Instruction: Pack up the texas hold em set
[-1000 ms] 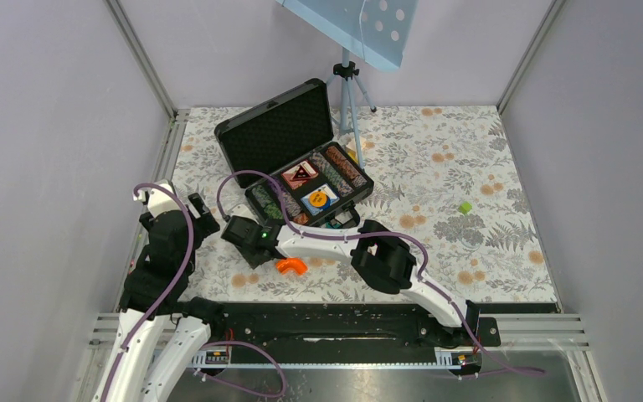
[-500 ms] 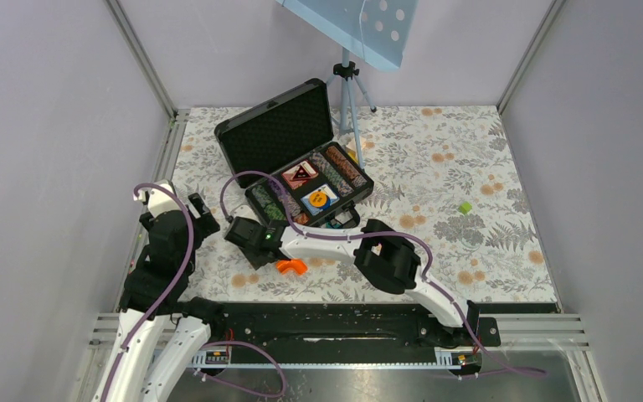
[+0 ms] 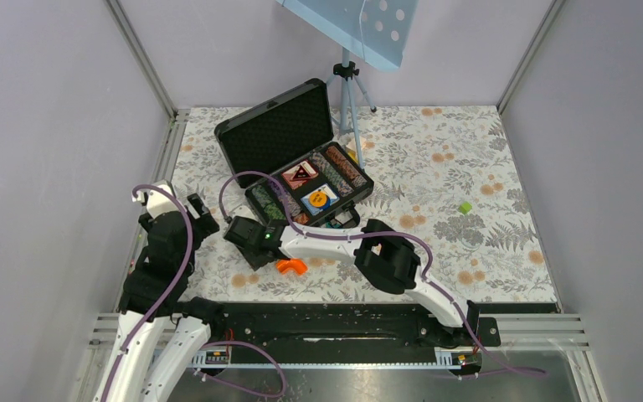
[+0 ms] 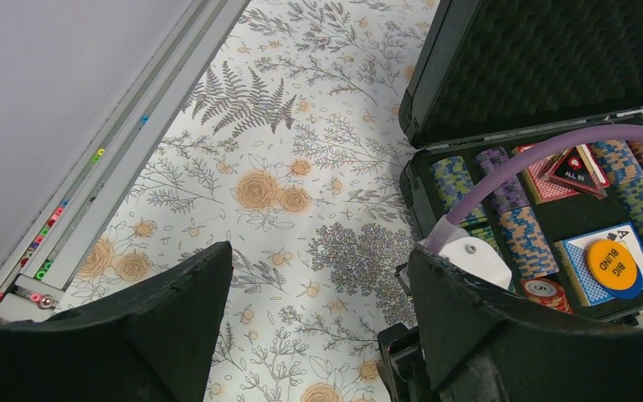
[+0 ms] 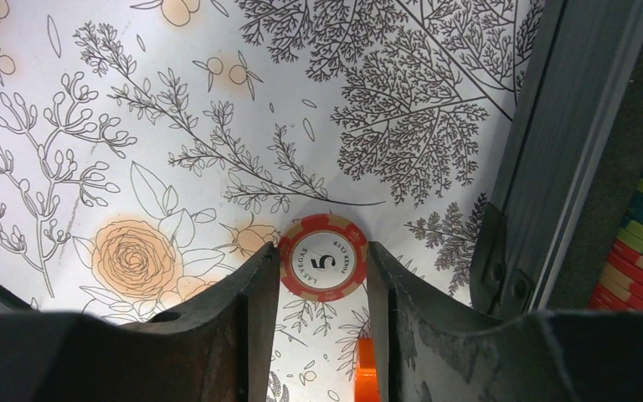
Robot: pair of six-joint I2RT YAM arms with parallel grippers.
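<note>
You are at the step of picking up the loose red chip (image 5: 323, 261). It lies flat on the flowered table cloth (image 3: 469, 167), just beside the front wall of the open black briefcase (image 3: 278, 134). The right gripper (image 5: 321, 276) stands over it, and its two fingers are closed against the chip's edges on both sides. The left gripper (image 4: 318, 255) hangs wide open and empty at the left. For the next move, I think you should lift straight up, then carry the chip right and far to the chip rows (image 3: 265, 201). Mind the case wall and the orange piece (image 3: 291, 266) close by.
</note>
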